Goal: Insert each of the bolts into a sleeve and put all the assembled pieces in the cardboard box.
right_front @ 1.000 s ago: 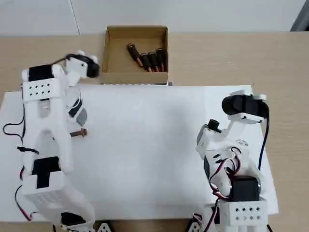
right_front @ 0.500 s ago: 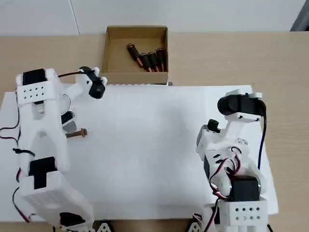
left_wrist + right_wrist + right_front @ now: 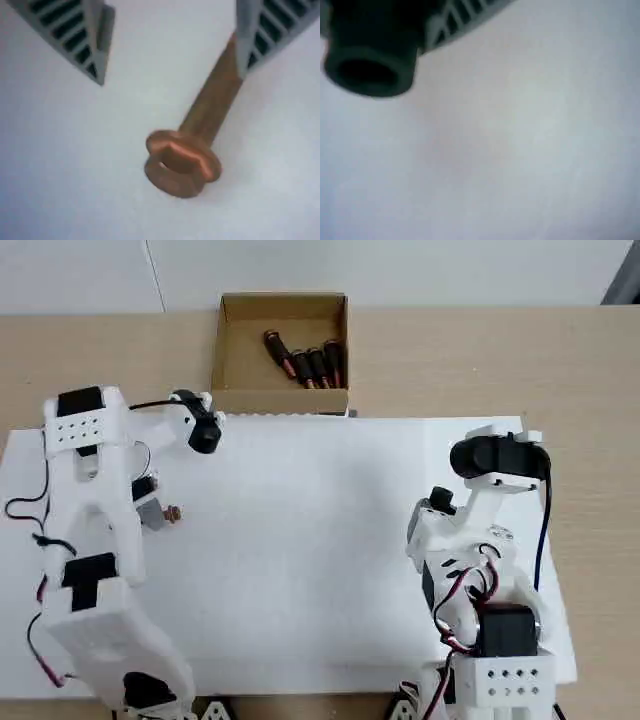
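Observation:
A copper bolt (image 3: 182,165) with a hex flange head lies on the white sheet (image 3: 300,540); from above the bolt (image 3: 170,512) sits at the left. My left gripper (image 3: 172,72) is open and low over it, the shank running beneath one fingertip (image 3: 245,50). In the high view the left gripper (image 3: 150,512) hides most of the shank. My right gripper (image 3: 437,508) hovers at the right of the sheet, shut on a black sleeve (image 3: 370,65) whose open end faces the camera beside a grey finger (image 3: 460,20).
The cardboard box (image 3: 215,350) stands at the far edge of the wooden table, just beyond the sheet, with several assembled pieces (image 3: 305,360) inside. The sheet's middle lies bare between the two arms.
My left arm has swung and brought its gripper down over the bolt, so less of the shank shows from above. The right arm has hardly moved.

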Robot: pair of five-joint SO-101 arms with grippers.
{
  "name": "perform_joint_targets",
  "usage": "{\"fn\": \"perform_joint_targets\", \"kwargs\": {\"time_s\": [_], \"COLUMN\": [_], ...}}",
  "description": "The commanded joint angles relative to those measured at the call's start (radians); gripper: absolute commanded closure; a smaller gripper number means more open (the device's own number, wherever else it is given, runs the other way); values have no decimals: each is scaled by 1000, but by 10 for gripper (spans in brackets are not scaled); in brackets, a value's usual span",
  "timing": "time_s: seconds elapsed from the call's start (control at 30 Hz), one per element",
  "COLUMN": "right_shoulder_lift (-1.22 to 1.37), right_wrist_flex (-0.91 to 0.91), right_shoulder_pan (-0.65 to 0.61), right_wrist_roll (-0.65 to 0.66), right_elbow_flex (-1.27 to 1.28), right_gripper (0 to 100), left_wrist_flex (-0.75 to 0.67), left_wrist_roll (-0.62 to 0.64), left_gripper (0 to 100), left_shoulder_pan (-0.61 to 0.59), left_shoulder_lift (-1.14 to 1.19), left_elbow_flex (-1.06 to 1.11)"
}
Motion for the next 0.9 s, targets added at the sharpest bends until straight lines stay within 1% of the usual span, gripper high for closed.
{"fn": "perform_joint_targets", "kwargs": {"time_s": [0.0,0.13,0.43,0.63,0.77,0.87], "right_shoulder_lift": [-12,-12,-12,-18,-19,-21], "right_wrist_flex": [-21,-21,-21,-22,-21,-21], "right_shoulder_pan": [-2,-2,-2,-2,-2,-4], "right_wrist_roll": [9,9,9,9,9,9], "right_elbow_flex": [-6,-6,-6,-6,-12,-14], "right_gripper": [996,996,996,996,996,996], "left_wrist_flex": [-52,-84,-81,-74,43,71], "left_wrist_roll": [-5,-5,-3,-3,0,11], "left_gripper": [846,878,924,994,995,995], "left_shoulder_pan": [2,11,37,64,78,110], "left_shoulder_lift": [17,61,153,153,110,57], "left_elbow_flex": [-10,-10,-8,-10,-77,-97]}}
